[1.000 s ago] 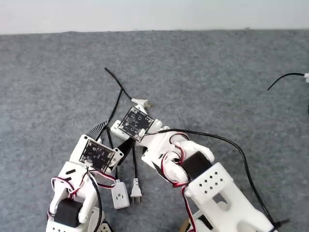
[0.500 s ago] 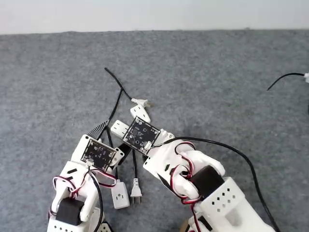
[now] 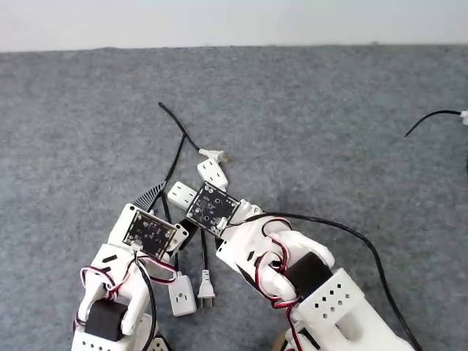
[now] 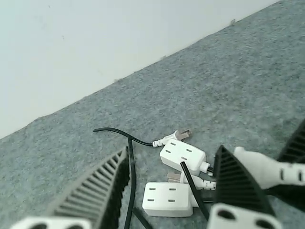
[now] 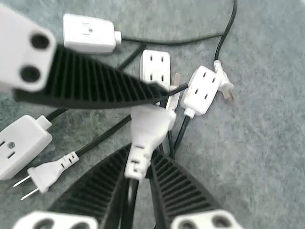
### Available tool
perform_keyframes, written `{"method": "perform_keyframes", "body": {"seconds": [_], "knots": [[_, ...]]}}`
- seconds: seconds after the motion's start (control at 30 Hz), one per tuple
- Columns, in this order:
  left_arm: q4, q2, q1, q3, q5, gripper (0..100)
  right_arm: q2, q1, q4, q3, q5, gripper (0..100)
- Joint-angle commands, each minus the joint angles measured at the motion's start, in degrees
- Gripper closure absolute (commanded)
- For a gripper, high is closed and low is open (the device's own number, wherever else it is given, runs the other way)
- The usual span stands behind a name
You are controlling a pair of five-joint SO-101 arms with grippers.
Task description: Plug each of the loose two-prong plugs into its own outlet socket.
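1. A gray carpet point(image 3: 329, 131) covers the whole work surface and runs back to a plain white wall point(image 3: 234, 22).
2. At the far right edge of the carpet lies the end of a stray cord point(image 3: 439, 112), well apart from everything else.
3. Just ahead of the two arms, two white socket blocks lie close together. One is a square socket block point(image 3: 212, 172); the other, nearer the arms, is a long socket block point(image 3: 180, 194). The slots that show on both are uncovered.
4. A small plug point(image 3: 213, 154) lies against the far side of the square socket block, with its prongs out in the open.
5. The right gripper point(image 5: 143, 153) is clamped tight on the held plug point(image 5: 148, 125), a white one, gripping it by its narrow rear neck. The front of this plug points at the long socket block and is held in the air, well above and short of it. Its prongs have not entered a slot.
6. The left gripper point(image 4: 174, 151) hangs over the same cluster with its fingers spread wide and nothing between them. One of its fingers point(image 4: 233, 176) is just beside the held plug.
7. Between the two arms' bases, a loose plug point(image 3: 207, 287) lies flat with bare prongs toward the near edge. It is just beside an end socket point(image 3: 183, 294).
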Motion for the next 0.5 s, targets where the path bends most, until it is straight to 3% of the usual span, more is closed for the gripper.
{"method": "perform_keyframes", "body": {"seconds": [0.0,0.2,0.47], "knots": [[-1.85,-1.14,-0.7,-0.04,-0.53,72,0.48,2.86,-2.68,0.44,-0.09,99.1],[-2.02,-1.14,-0.88,0.4,-0.7,72,13.41,5.05,-9.01,0.79,1.41,99.1],[-6.95,-1.14,-6.86,2.24,-0.18,72,30.81,5.76,-15.16,0.53,1.41,98.7]]}}
